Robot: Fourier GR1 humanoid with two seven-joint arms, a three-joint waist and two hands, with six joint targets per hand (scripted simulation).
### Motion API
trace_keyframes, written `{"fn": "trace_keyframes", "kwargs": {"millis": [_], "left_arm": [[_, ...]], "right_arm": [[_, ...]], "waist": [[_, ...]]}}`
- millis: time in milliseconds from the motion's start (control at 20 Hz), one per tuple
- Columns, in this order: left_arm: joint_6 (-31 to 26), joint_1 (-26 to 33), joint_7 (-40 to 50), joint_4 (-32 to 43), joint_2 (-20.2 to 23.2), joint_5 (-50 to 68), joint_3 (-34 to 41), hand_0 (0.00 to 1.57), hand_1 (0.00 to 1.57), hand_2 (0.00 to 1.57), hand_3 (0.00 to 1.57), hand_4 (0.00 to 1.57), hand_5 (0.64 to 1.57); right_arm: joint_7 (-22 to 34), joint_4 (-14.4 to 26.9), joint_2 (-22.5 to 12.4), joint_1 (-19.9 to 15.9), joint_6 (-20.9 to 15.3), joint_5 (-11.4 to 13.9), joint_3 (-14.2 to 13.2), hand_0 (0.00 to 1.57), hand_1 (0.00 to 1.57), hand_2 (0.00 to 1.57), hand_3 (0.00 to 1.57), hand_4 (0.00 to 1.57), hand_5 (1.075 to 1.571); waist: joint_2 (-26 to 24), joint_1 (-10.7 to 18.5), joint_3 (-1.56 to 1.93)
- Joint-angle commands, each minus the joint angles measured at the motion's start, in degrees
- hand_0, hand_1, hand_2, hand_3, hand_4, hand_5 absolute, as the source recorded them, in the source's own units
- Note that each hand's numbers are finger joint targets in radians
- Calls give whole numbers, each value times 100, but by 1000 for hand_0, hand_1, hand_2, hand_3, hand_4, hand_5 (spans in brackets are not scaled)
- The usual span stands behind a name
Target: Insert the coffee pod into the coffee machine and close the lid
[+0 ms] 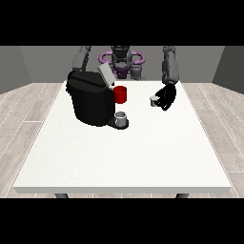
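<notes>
front view: robot hand [167,96] at the view's right curls round the coffee pod [154,100].

On the table [119,157], the coffee machine [90,102] stood left of centre toward the far edge, its lid [106,75] tilted up at the top right. A cup [121,118] sat on the machine's base at its front right corner, with the machine's red pod holder above it, under the lid. Well to the right, the hand at the view's right [167,97] hung above the table with the coffee pod [153,100] at its left side, apart from the machine.
</notes>
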Motion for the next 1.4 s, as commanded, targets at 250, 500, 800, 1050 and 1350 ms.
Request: {"fn": "trace_keyframes", "kwargs": {"millis": [250, 500, 800, 1050, 1350], "left_arm": [[-571, -388, 192, -63, -184, 118, 132, 1516, 1516, 1465, 1340, 592, 1571], [-640, -575, 590, -290, -495, 170, 172, 1420, 1420, 1392, 1289, 596, 1571], [-907, -707, 864, -596, -683, 312, 253, 1193, 1193, 1249, 1297, 573, 1571], [-1254, -502, 983, -861, -786, 311, 112, 1385, 1385, 1417, 1373, 592, 1571], [-1241, -1174, 1472, -1039, -982, 506, 396, 1360, 1360, 1397, 1352, 657, 1571]], "right_arm": [[-122, 638, -22, -123, 6, -179, -215, 0, 0, 0, 0, 280, 1571], [-155, 809, -255, -39, 180, -81, -176, 0, 0, 0, 0, 278, 1571], [-218, 1098, -210, -106, 111, -27, -125, 0, 0, 0, 0, 272, 1571], [-436, 1042, -88, 417, 184, -119, -104, 0, 0, 0, 0, 335, 1571], [-101, 998, -416, -132, 212, -131, -234, 0, 0, 0, 0, 232, 1571]], "waist": [[-423, 190, -7], [-726, 165, -8], [-872, 350, -7], [-1283, 351, -7], [-956, 198, -8]]}}
